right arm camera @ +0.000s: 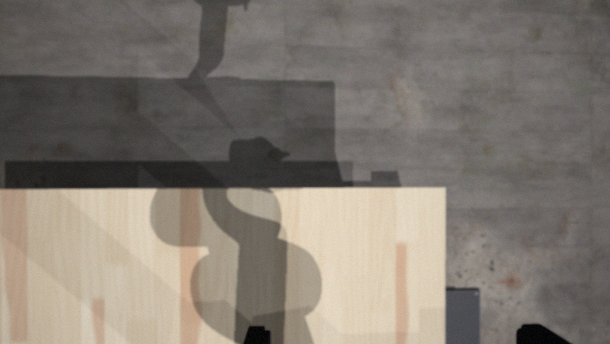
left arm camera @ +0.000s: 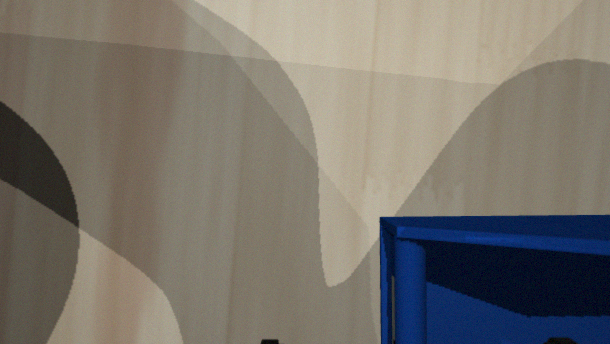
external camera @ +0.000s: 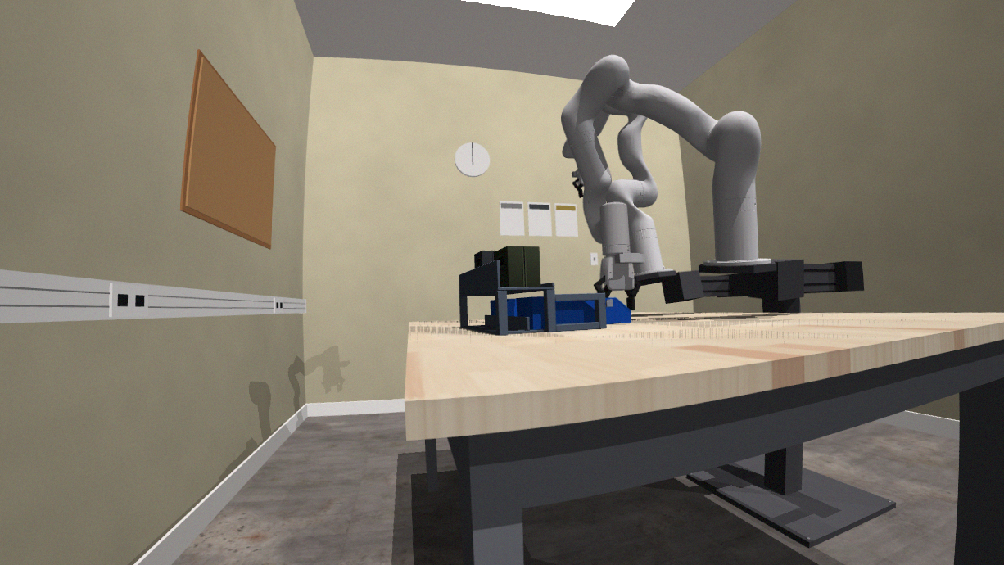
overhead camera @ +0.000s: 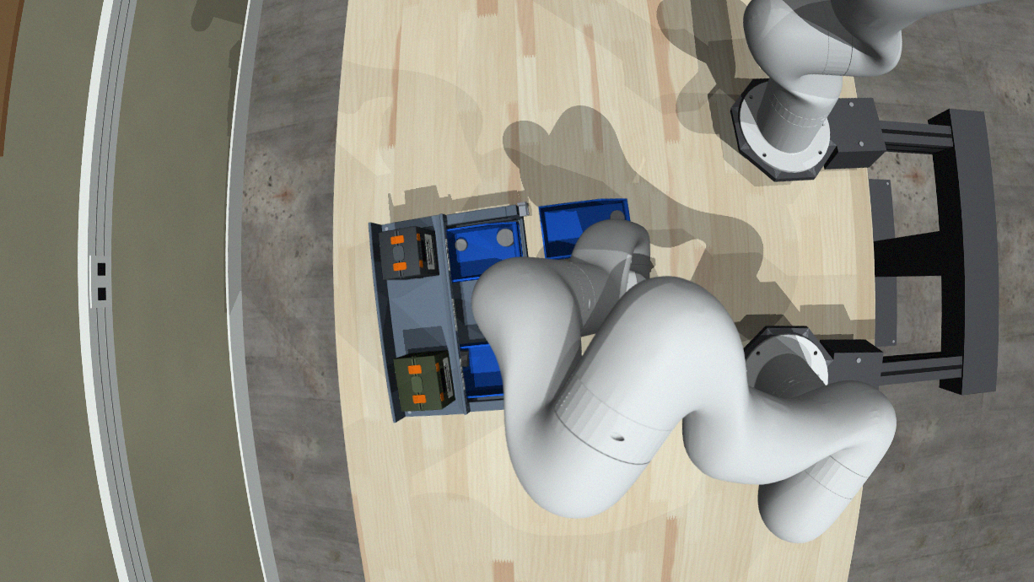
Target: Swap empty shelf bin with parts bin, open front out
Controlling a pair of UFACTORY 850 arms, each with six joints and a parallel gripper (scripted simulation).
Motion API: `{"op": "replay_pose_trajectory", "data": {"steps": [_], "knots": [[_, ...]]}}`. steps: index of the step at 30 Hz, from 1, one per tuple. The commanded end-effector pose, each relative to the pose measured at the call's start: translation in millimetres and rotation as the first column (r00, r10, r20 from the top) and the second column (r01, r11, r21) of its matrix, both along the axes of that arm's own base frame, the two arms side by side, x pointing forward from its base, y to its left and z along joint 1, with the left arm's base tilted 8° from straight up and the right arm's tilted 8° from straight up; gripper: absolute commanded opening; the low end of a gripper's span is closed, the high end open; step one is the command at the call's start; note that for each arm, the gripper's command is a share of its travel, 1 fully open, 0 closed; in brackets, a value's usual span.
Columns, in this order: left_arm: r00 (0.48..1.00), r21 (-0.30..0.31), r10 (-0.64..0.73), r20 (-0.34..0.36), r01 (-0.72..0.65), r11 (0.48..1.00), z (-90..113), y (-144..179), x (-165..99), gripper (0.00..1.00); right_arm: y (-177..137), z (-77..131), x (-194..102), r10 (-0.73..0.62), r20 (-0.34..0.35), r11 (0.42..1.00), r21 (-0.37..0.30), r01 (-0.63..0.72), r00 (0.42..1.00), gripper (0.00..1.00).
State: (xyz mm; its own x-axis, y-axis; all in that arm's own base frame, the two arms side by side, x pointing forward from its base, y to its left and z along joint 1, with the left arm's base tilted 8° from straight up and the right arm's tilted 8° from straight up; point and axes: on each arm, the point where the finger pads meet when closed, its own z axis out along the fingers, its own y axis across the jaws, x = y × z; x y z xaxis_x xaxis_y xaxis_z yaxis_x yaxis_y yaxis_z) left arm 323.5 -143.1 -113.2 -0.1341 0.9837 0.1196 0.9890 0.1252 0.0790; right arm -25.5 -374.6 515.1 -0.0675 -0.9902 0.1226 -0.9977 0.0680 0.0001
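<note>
A blue open bin (overhead camera: 571, 225) (external camera: 617, 311) (left arm camera: 500, 234) stands on the table before the shelf (overhead camera: 419, 307) (external camera: 551, 309). A grey round shape shows at its far corner; the arm hides much of it. My left gripper (external camera: 615, 296) (left arm camera: 415, 341) is open, low at this bin, its fingertips on either side of the bin's wall. The shelf's upper-side blue bin (overhead camera: 473, 256) holds grey round parts. Its lower-side blue bin (overhead camera: 483, 372) is partly covered. The middle spot looks grey, with no blue bin visible there. My right gripper (external camera: 578, 187) (right arm camera: 395, 334) is open, high and away from the bins.
A dark case (overhead camera: 408, 253) and a green case (overhead camera: 422, 381) (external camera: 519, 266) with orange latches stand on the shelf's upper board. The left arm (overhead camera: 629, 375) reaches over the bins and hides whatever lies beneath it. The table edge (right arm camera: 400, 188) shows in the right wrist view.
</note>
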Motion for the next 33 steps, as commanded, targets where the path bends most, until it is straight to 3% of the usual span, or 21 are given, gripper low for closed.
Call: {"op": "replay_pose_trajectory", "data": {"steps": [1,21,33], "knots": [[1.0,0.0,0.0,0.001,0.0,1.0,6,-1,0,0.95,0,1,0,0.0,0.0,1.0,-0.002,0.0,1.0,1.0],[1.0,0.0,0.0,0.001,0.0,1.0,51,-7,-3,0.95,0,1,0,0.0,0.0,1.0,-0.002,0.0,1.0,1.0],[1.0,0.0,0.0,0.001,0.0,1.0,67,-9,-4,0.95,0,1,0,0.0,0.0,1.0,-0.002,0.0,1.0,1.0]]}}
